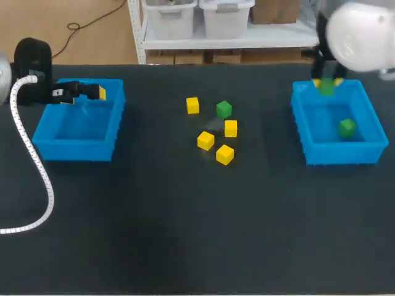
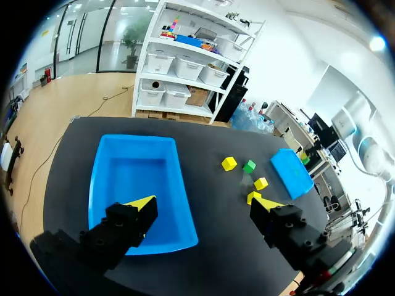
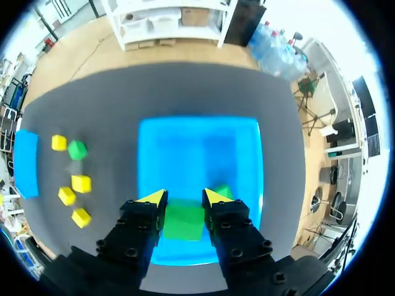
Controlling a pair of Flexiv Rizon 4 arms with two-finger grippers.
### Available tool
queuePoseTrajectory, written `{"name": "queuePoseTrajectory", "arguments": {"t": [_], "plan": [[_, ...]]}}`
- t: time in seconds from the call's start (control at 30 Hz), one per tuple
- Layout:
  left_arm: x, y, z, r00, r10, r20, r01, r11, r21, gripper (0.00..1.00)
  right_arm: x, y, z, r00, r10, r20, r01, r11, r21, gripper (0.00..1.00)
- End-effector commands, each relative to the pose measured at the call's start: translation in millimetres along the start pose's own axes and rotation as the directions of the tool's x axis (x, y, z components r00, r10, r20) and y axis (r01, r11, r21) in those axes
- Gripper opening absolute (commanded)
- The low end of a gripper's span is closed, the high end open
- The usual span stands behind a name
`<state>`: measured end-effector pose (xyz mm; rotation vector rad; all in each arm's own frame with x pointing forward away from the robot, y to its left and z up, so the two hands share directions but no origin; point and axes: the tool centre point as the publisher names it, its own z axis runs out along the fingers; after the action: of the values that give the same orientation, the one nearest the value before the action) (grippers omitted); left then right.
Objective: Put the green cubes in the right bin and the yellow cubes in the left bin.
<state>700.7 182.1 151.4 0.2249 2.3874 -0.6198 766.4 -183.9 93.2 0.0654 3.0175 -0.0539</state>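
Five cubes [image 1: 230,128] lie between left bin [image 1: 77,152] and right bin [image 1: 342,153].

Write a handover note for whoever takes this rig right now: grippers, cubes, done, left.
Left gripper: jaws open, empty, above the left bin; no cube shows in it.
Right gripper: shut on the held green cube, over the right bin.
Done: one binned green cube lies in the right bin.
Left: release the held one; sort the loose green cube and four yellow cubes at mid-table.
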Motion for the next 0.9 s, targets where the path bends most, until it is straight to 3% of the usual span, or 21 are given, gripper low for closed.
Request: {"name": "queuePoseTrajectory", "arguments": {"t": [0.03, 0.07, 0.3, 0.63, 0.73, 0.9], "plan": [[1.4, 2.4, 0, 1.0, 0.002, 0.007, -0.002, 1.0, 0.013, 1.0, 23, -10, 19, 0.944, -0.009, 0.33, 0.011, 1.0, -0.004, 0.4], [1.4, 2.4, 0, 1.0, 0.002, 0.007, -0.002, 1.0, 0.013, 1.0, 22, -8, 21, 0.944, -0.01, 0.331, 0.013, 1.0, -0.005, 1.0], [1.4, 2.4, 0, 1.0, 0.002, 0.007, -0.002, 1.0, 0.013, 1.0, 4, 20, 8, 0.93, -0.068, 0.361, 0.08, 0.997, -0.017, 1.0], [1.4, 2.4, 0, 1.0, 0.002, 0.007, -0.002, 1.0, 0.013, 1.0, -14, 117, -2, 0.877, -0.31, 0.368, 0.356, 0.932, -0.062, 1.0], [1.4, 2.4, 0, 1.0, 0.002, 0.007, -0.002, 1.0, 0.013, 1.0, -16, 147, 3, 0.849, -0.389, 0.359, 0.453, 0.884, -0.115, 1.0], [1.4, 2.4, 0, 1.0, 0.002, 0.007, -0.002, 1.0, 0.013, 1.0, -17, 184, 18, 0.766, -0.548, 0.337, 0.627, 0.752, -0.204, 1.0]]}}
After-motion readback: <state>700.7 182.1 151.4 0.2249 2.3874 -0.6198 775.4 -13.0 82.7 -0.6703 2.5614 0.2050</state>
